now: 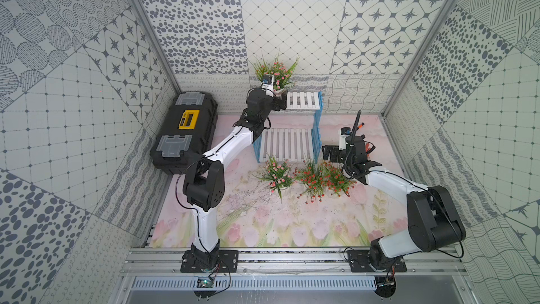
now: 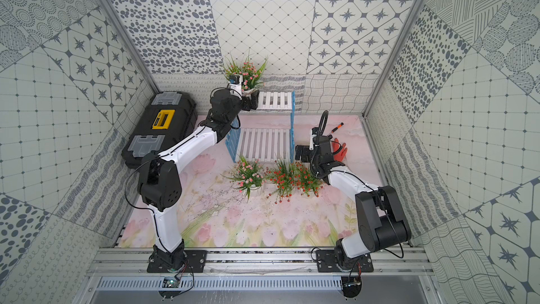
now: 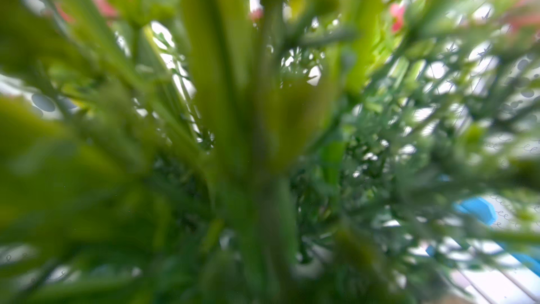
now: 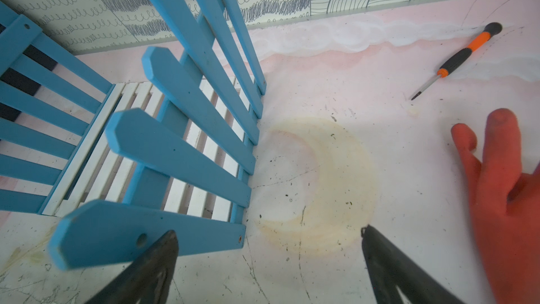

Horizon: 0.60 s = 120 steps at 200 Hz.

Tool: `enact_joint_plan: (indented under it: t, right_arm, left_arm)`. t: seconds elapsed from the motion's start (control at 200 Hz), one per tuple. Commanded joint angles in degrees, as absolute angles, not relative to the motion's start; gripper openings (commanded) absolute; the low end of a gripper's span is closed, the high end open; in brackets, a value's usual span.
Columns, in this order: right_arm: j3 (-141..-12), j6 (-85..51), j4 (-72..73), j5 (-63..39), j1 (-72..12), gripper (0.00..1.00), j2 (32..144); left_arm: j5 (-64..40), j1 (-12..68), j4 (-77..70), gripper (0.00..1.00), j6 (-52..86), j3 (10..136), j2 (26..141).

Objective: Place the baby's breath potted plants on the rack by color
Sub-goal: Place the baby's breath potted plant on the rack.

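Note:
A pink baby's breath potted plant (image 1: 274, 73) (image 2: 247, 73) stands at the left end of the rack's (image 1: 302, 100) (image 2: 276, 100) top shelf. My left gripper (image 1: 280, 101) (image 2: 252, 99) is right at its pot. Blurred leaves of that plant (image 3: 263, 112) fill the left wrist view and hide the jaws. On the table in front of the rack stand another pink plant (image 1: 277, 175) and two red-orange ones (image 1: 311, 181) (image 1: 336, 178). My right gripper (image 1: 328, 153) (image 4: 268, 231) hangs open and empty beside the rack's blue side (image 4: 181, 147).
A black-and-yellow toolbox (image 1: 187, 130) lies left of the rack, under my left arm. An orange-and-black screwdriver (image 4: 458, 59) (image 2: 337, 126) and a red-orange glove (image 4: 505, 194) (image 2: 340, 150) lie on the table, to the right of my right gripper. Patterned walls close in three sides.

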<state>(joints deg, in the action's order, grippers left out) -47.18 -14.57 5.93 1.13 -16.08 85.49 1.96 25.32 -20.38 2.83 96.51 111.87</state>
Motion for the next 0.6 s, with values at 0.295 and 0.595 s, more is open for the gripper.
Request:
enact_joint_plan:
  t: [0.295,0.595]
  right_arm:
    - [-47.9,-14.0,7.0,1.4,-16.4,0.98,85.1]
    - [-47.9,-14.1,6.9,1.1,-16.5,0.98,84.8]
  left_arm:
    - [-2.4,25.0,-22.3,0.98,2.8,92.3,106.6]
    - [-2.1,25.0,-15.8,0.98,2.4,93.6,105.2]
